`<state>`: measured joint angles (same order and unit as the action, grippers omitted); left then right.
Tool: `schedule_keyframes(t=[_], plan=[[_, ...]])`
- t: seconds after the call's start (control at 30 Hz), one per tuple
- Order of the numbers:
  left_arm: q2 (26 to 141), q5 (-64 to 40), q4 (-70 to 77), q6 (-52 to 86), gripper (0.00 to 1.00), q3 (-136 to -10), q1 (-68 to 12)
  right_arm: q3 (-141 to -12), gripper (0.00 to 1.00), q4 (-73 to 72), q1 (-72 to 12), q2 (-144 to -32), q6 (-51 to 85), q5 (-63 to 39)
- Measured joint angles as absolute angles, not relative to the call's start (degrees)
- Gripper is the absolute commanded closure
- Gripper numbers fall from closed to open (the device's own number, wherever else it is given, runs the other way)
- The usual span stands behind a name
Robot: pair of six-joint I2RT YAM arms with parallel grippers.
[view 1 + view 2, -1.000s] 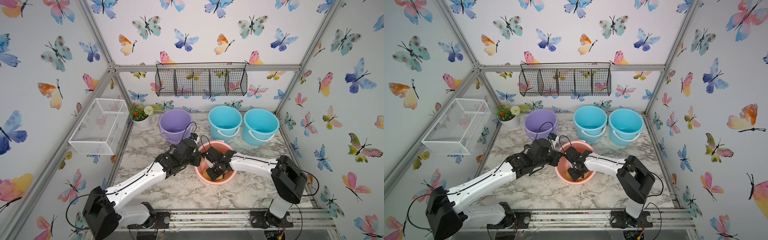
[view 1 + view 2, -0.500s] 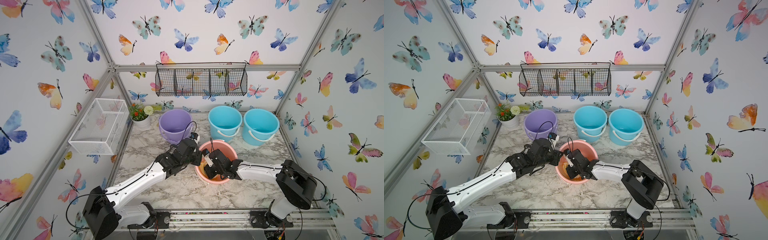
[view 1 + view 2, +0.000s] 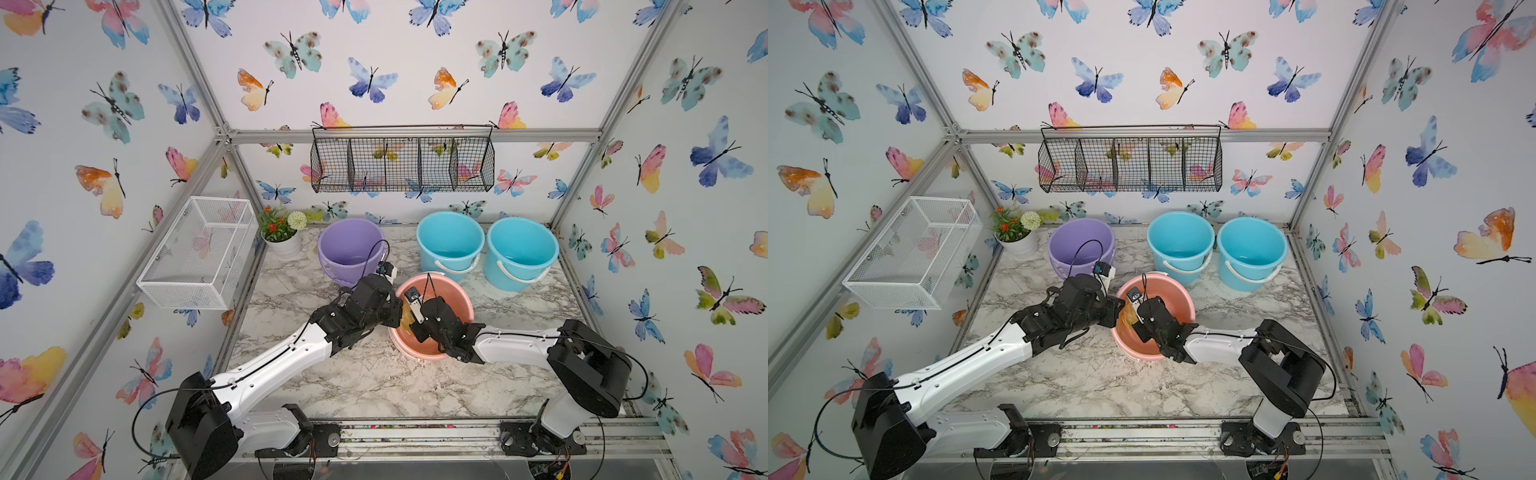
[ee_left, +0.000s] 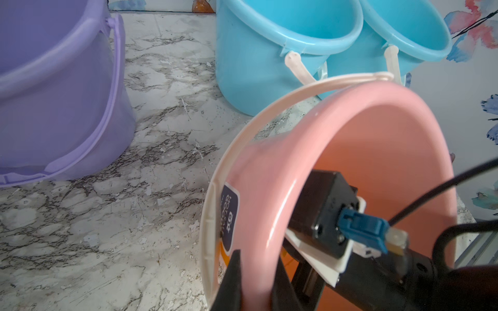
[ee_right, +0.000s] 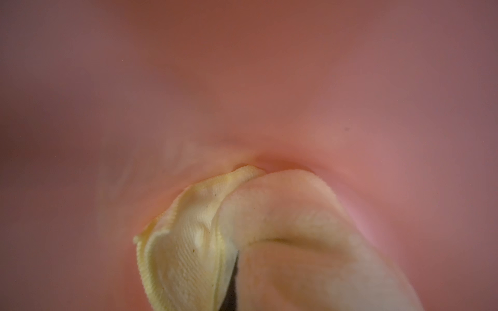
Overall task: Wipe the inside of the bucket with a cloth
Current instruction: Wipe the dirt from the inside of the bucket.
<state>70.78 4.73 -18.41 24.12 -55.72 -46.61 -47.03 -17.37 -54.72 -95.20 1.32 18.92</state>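
Note:
The pink bucket (image 3: pixel 459 293) (image 3: pixel 1179 291) stands mid-table, tipped a little. My left gripper (image 3: pixel 397 311) (image 3: pixel 1119 309) (image 4: pixel 256 272) is shut on its near-left rim (image 4: pixel 350 107), one black finger (image 4: pixel 234 269) outside and one inside. My right gripper (image 3: pixel 415 326) (image 3: pixel 1140 326) reaches down inside the bucket, shut on the pale yellow cloth (image 3: pixel 405 318) (image 3: pixel 1128 318). In the right wrist view the bunched cloth (image 5: pixel 188 237) wraps the fingers and presses on the pink inner wall (image 5: pixel 242 80). The right fingertips themselves are hidden by fabric.
A purple bucket (image 3: pixel 351 245) stands just behind the left wrist. Two blue buckets (image 3: pixel 451 241) (image 3: pixel 521 249) sit behind the pink one. A flower pot (image 3: pixel 282 239) is at the back left, a white wire basket (image 3: pixel 199 253) on the left wall, a black wire rack (image 3: pixel 403 162) on the back wall.
The right gripper has swept the cloth from the bucket's front part toward its back and a little upward. The right elbow has swung outward. The left arm holds still.

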Motion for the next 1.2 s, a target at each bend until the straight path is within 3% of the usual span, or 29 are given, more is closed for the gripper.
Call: schedule_keyframes(t=[0.3,0.57,0.93,1.2], plan=[[70.78,5.67,-18.33,24.47,1.00,-55.70,-46.24,-54.08,0.98,-4.27,-54.92,-98.21,-3.92,35.70],[70.78,5.58,-18.92,24.43,1.00,-55.70,-46.52,-60.34,0.98,15.40,-55.11,-98.26,0.49,37.98],[70.76,3.51,-20.58,23.53,1.00,-55.70,-47.75,-64.49,0.98,38.83,-55.05,-98.24,8.86,18.22],[70.76,2.31,-20.75,23.53,1.00,-55.35,-47.75,-64.27,0.98,37.34,-53.95,-97.71,11.03,-5.50]])
